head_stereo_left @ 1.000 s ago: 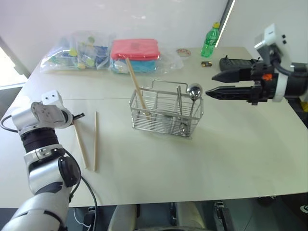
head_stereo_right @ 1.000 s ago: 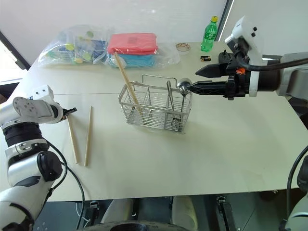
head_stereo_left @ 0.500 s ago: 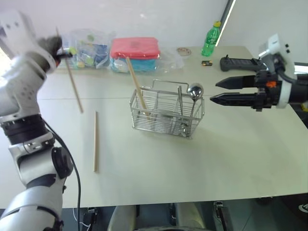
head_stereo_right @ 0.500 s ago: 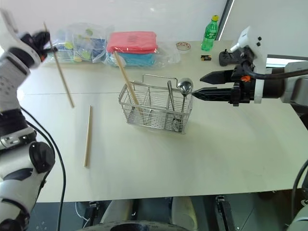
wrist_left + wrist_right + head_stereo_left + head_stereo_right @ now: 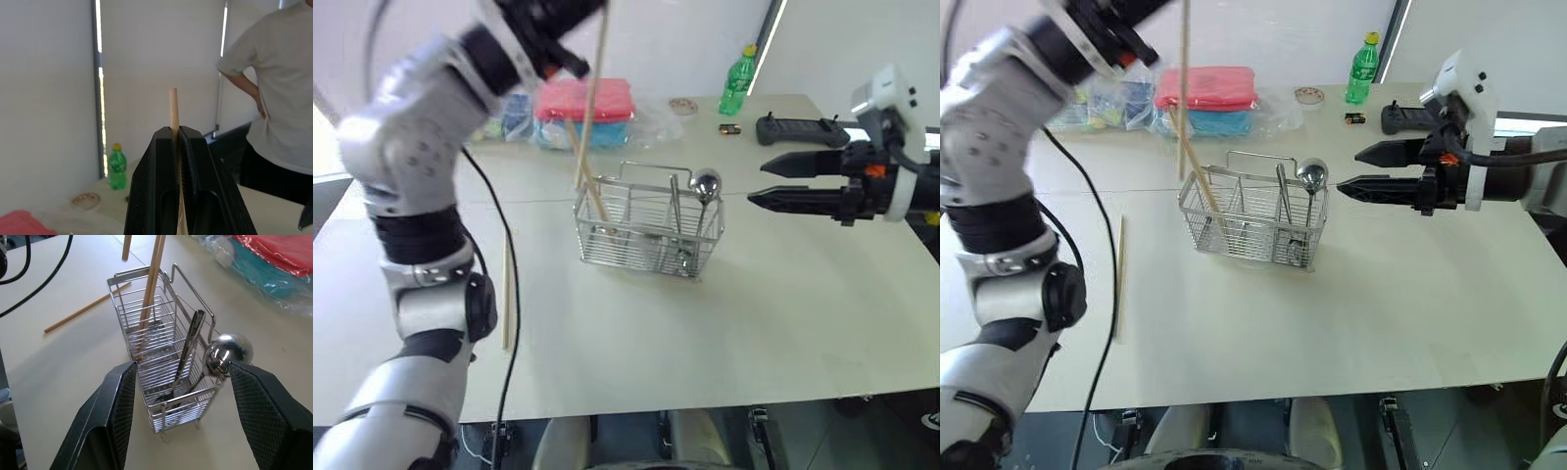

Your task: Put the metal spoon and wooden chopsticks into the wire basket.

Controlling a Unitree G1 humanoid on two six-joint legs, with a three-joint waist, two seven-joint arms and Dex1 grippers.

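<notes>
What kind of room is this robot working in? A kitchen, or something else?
Probably a lab or office test room rather than a kitchen: a plain white table, a handheld controller lying beside a green soda bottle, and a person standing by tall blind-covered windows.

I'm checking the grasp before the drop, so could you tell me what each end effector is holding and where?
The left end effector pinches one wooden chopstick near its upper end. The right end effector is open and holds nothing.
</notes>
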